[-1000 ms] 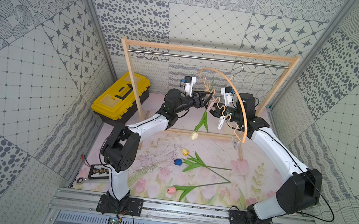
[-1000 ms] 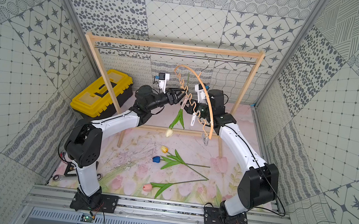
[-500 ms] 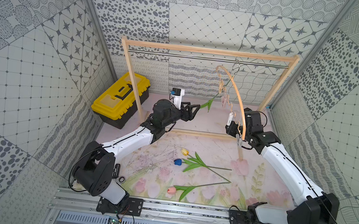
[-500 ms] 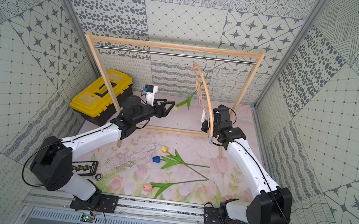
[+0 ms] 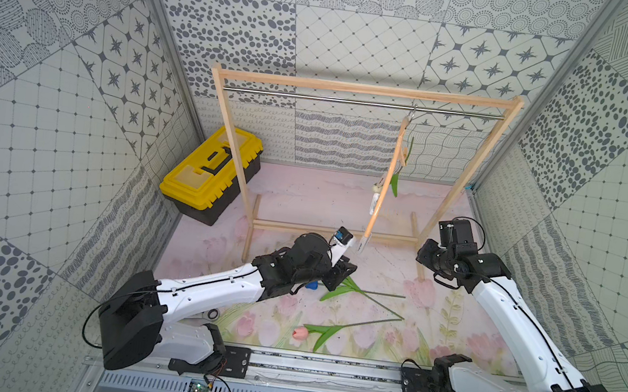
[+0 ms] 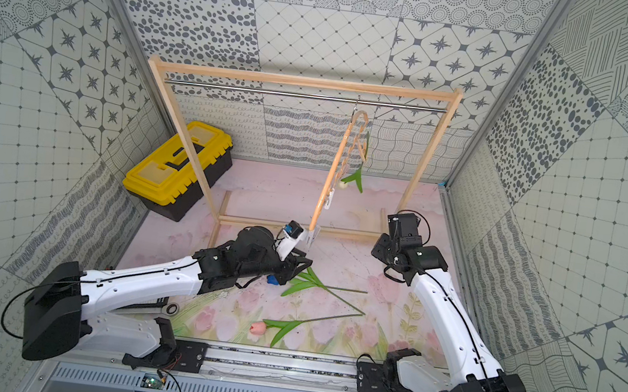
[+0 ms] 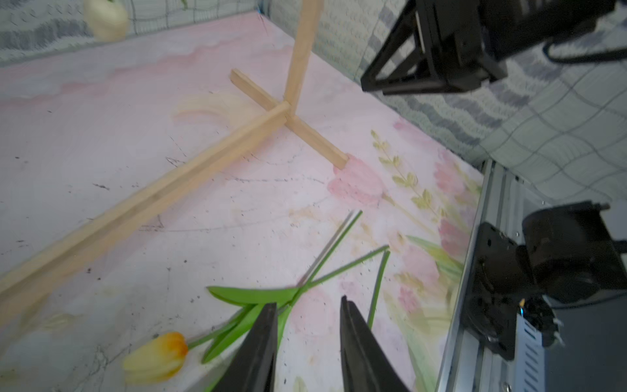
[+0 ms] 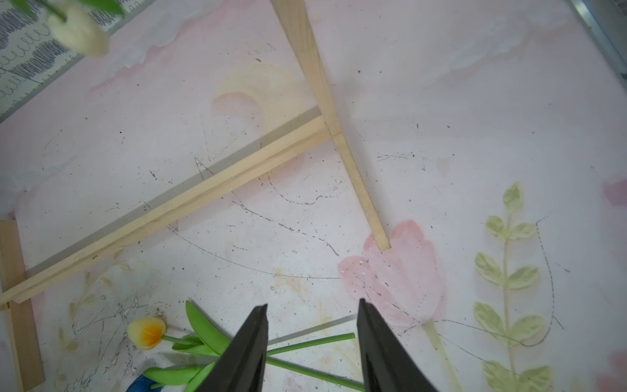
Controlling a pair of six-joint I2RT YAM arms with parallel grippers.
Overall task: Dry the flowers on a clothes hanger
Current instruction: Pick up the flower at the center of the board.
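The large wooden frame (image 5: 358,87) with its steel rail (image 5: 316,98) stands at the back of the pink flower-printed mat (image 5: 303,204), and a yellow toolbox (image 5: 211,170) sits by the frame's left post. The left arm reaches low across the mat to the lying tulips. The left gripper (image 7: 307,300) has its jaws parted, with bare mat showing between them and a green leaf just beside one finger; nothing is clamped. The right gripper (image 8: 311,303) hovers above the mat near the frame's right foot, jaws apart and empty. The clothes hanger (image 5: 385,181) hangs by its metal hook from the rail, right of centre, turned nearly edge-on in both top views. The cream-white tulip (image 5: 377,188) dangles head down from the hanger's lower bar, its green leaf beside it. The other three flowers lie on the mat in front of the frame. The yellow-orange tulip (image 7: 156,356) lies just beside the left gripper's fingers. The blue tulip (image 5: 310,285) peeks out from under that arm's wrist, and their stems cross. The pink tulip (image 5: 299,332) lies nearer the front rail, apart from both grippers. A pale clothespin (image 5: 373,205) hangs on the hanger below the cream-white head.
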